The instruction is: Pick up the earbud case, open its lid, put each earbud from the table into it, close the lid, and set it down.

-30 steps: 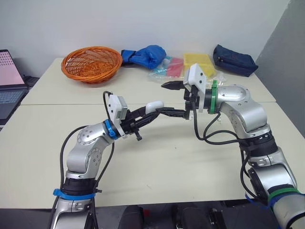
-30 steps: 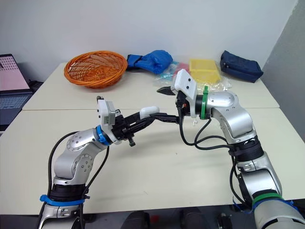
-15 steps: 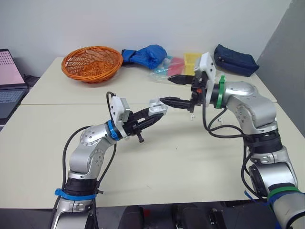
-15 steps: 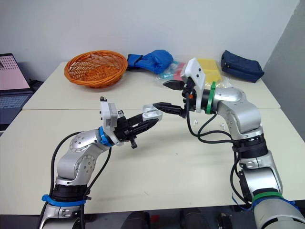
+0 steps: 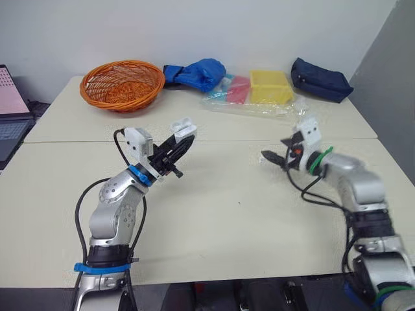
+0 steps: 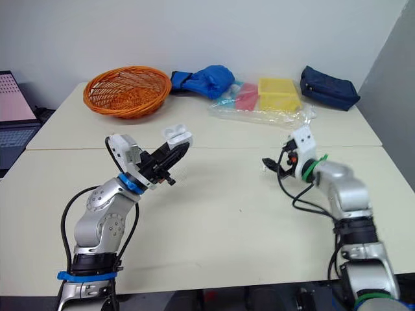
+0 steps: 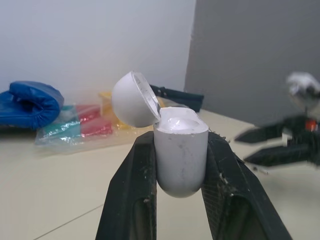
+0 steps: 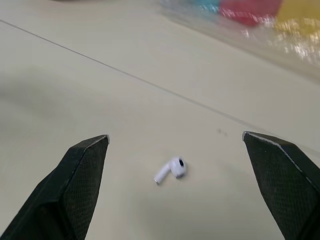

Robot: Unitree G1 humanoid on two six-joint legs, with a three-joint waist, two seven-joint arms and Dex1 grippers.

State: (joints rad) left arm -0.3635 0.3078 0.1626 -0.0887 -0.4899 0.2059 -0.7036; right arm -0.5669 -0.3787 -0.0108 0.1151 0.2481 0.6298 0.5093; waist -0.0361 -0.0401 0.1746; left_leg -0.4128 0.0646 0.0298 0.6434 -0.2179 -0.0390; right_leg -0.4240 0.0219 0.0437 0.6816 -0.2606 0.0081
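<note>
Now hinged open, the small white earbud case (image 7: pixel 181 155) stays clamped aloft in the left gripper (image 5: pixel 181 138); the right gripper (image 8: pixel 175 137) has withdrawn, spread wide over a white earbud (image 8: pixel 171 170), seemingly next.

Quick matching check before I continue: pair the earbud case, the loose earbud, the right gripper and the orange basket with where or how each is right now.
Things:
1. earbud case
2. earbud
3. right gripper
4. orange basket

States or places:
a. open, low over the table
b. far left of the table, next to a blue bundle
c. lid flipped open, clamped in the left gripper, off the table
d. lying loose on the table

Pairs: 1-c, 2-d, 3-a, 4-b
</note>
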